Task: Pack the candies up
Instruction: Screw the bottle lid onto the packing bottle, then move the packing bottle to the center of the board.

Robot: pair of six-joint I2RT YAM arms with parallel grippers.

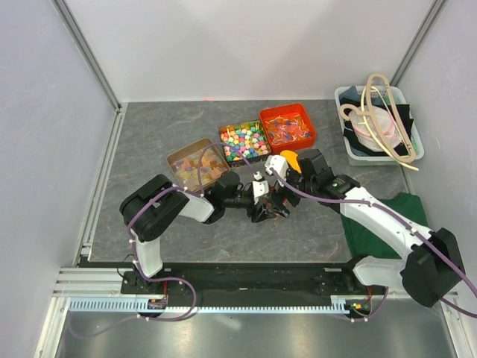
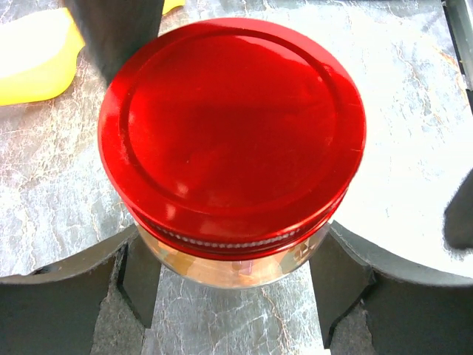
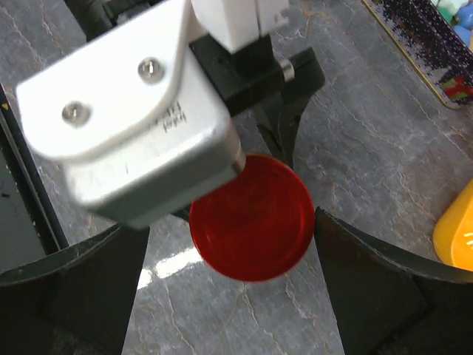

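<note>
A glass jar with a red lid (image 2: 233,133) stands on the table; pale orange and pink candies (image 2: 222,268) show through its glass under the lid. My left gripper (image 2: 233,296) is shut on the jar's body, one finger on each side. My right gripper (image 3: 230,248) hovers open above the lid (image 3: 259,222), its right finger (image 3: 355,274) at the lid's edge; the left wrist's white camera block (image 3: 126,126) hides the other side. In the top view both grippers meet mid-table (image 1: 268,205), hiding the jar. More pastel candies fill a brown tin (image 1: 197,165).
A tin of bright candies (image 1: 244,142) and a red tray of red-orange and blue candies (image 1: 287,127) stand behind the grippers. A yellow scoop (image 1: 291,158) lies by the right wrist. A basket (image 1: 378,123) stands far right, a green cloth (image 1: 380,216) below it.
</note>
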